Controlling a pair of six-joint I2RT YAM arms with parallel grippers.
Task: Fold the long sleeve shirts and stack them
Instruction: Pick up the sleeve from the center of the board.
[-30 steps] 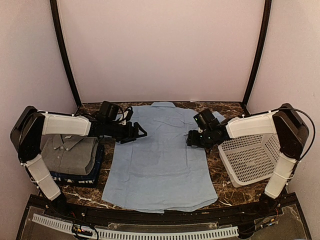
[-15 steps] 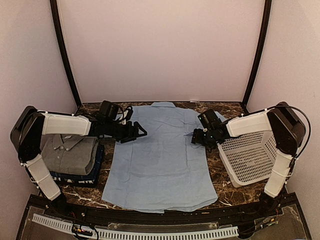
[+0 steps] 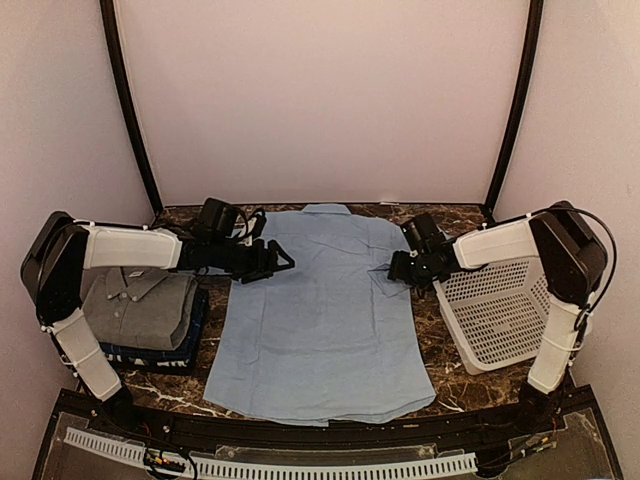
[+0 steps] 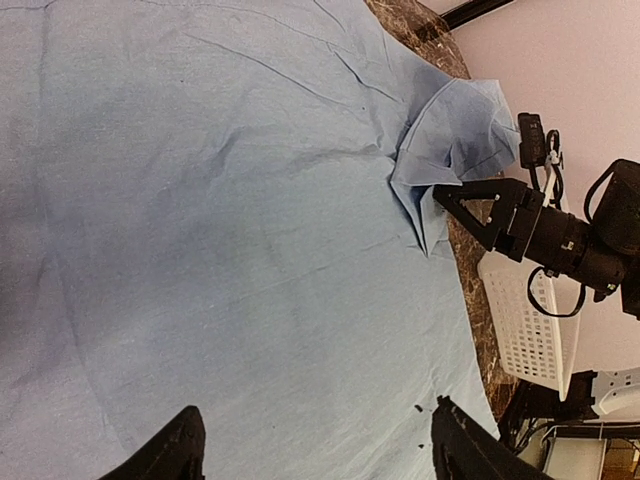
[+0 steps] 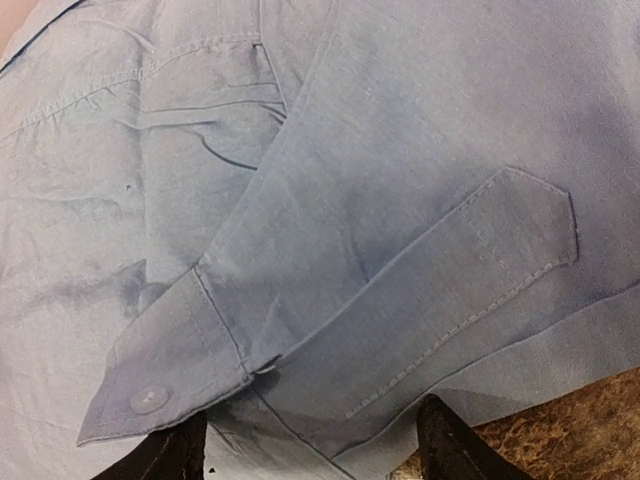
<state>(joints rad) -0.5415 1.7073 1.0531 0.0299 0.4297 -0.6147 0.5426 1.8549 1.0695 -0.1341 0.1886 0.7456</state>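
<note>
Light blue shirt (image 3: pixel 320 330) lies spread flat at table centre, collar far. Grey shirt (image 3: pixel 140 305) sits folded on the navy shirt (image 3: pixel 188 345) at left, so I judge 2 of 3 stacked. Left gripper (image 3: pixel 272 265) hovers over the shirt's left edge, fingers apart, empty. Right gripper (image 3: pixel 396 272), fingers also apart, hangs just above the buttoned cuff (image 5: pixel 160 385) at the right edge, beside the basket (image 3: pixel 500 320). Risk: closing here may pinch the cuff plus the body layer beneath, dragging wrinkles; an uneven lift by the 2 arms would skew the fold.
</note>
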